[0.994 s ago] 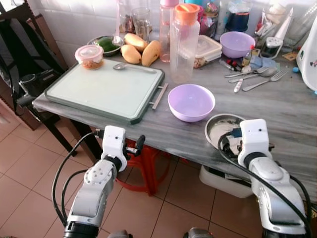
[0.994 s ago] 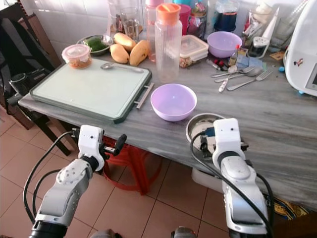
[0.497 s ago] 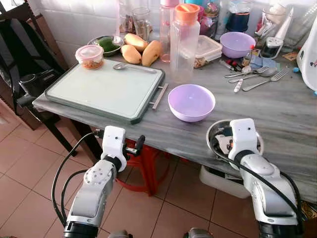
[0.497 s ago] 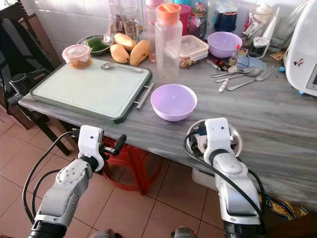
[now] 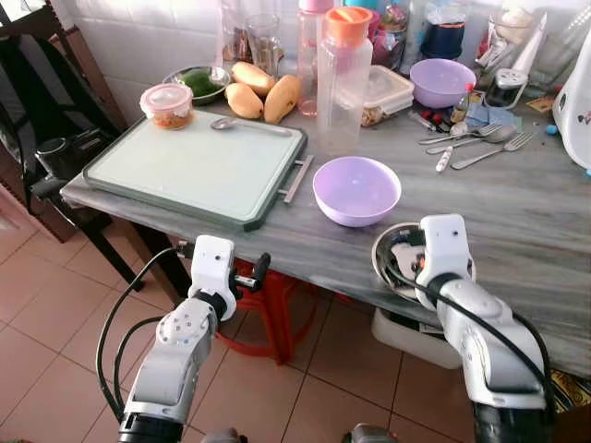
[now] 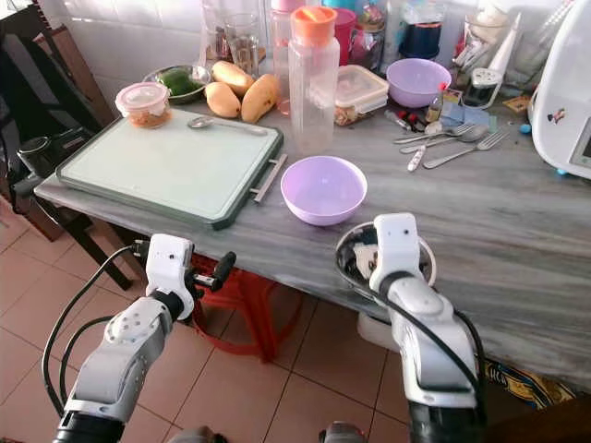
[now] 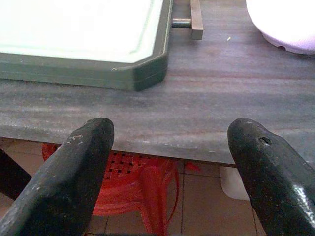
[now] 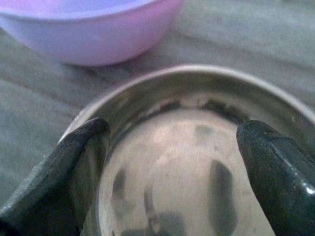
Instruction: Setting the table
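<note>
Steel bowl [image 5: 391, 251] largely hidden beneath right gripper [image 8: 177, 162], fingers spread across its rim, grip unconfirmed, left gripper [image 7: 170, 172] held spread before table edge [image 7: 147, 142].

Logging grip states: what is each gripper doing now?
Left gripper: open, empty, before the table edge.
Right gripper: open, fingers straddling the steel bowl.
</note>
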